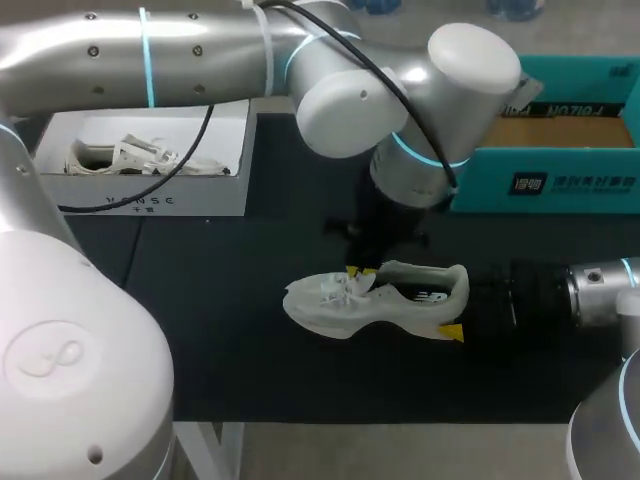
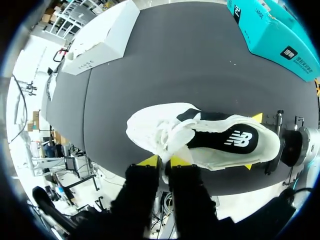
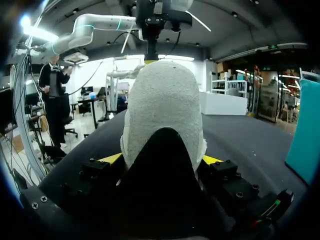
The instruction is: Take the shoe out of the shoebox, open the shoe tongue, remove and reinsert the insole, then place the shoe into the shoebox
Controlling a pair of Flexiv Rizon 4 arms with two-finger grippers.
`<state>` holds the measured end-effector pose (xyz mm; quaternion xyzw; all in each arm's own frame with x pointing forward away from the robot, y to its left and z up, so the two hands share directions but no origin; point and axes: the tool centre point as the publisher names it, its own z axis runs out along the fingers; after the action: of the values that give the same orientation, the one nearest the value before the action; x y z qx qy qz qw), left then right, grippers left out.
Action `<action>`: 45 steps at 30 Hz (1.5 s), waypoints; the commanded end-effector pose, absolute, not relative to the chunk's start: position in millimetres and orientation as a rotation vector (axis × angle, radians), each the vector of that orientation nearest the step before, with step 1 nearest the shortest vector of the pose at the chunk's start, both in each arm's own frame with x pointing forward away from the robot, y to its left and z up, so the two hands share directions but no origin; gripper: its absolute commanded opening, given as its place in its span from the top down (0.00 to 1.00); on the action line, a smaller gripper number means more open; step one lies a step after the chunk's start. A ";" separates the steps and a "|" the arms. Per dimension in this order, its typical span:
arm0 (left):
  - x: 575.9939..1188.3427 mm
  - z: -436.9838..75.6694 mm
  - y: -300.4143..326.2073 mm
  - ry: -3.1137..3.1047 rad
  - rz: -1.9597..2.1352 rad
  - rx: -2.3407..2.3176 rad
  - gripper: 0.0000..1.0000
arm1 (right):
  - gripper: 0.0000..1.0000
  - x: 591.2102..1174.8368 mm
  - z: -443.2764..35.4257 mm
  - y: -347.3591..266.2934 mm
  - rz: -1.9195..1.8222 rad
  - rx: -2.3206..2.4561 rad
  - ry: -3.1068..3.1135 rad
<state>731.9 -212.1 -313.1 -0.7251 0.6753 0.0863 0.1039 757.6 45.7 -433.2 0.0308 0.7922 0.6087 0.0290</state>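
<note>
As seen in the head view, the white shoe (image 1: 375,300) is stood upright on the black table (image 1: 230,340), in front of the teal shoebox (image 1: 560,180). Its heel is clamped by the right gripper (image 1: 458,305), and its tongue is pinched by the left gripper (image 1: 360,271). In the head and left wrist views is the black insole (image 2: 225,140) shown inside the shoe. In the right wrist view only the heel's pale back is seen, gripped from both sides.
</note>
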 end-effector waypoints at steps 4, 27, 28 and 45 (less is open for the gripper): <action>722.6 -325.4 -220.7 2.033 0.247 -2.241 0.00 | 1.00 757.1 -437.0 48.2 1.874 0.097 2.447; 738.2 -322.7 -196.5 2.025 0.315 -2.333 1.00 | 1.00 757.1 -437.0 48.2 1.874 0.097 2.447; 738.9 -321.2 -193.6 2.021 0.311 -2.339 1.00 | 1.00 757.1 -437.0 48.2 1.874 0.097 2.447; 745.5 -346.2 -161.8 2.322 0.326 -2.404 1.00 | 1.00 757.1 -437.0 48.2 1.874 0.097 2.447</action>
<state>743.1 -168.5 -337.0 -0.7105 0.6898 0.1193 -0.0723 757.6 46.4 -433.0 0.0308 0.7921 0.6089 0.0290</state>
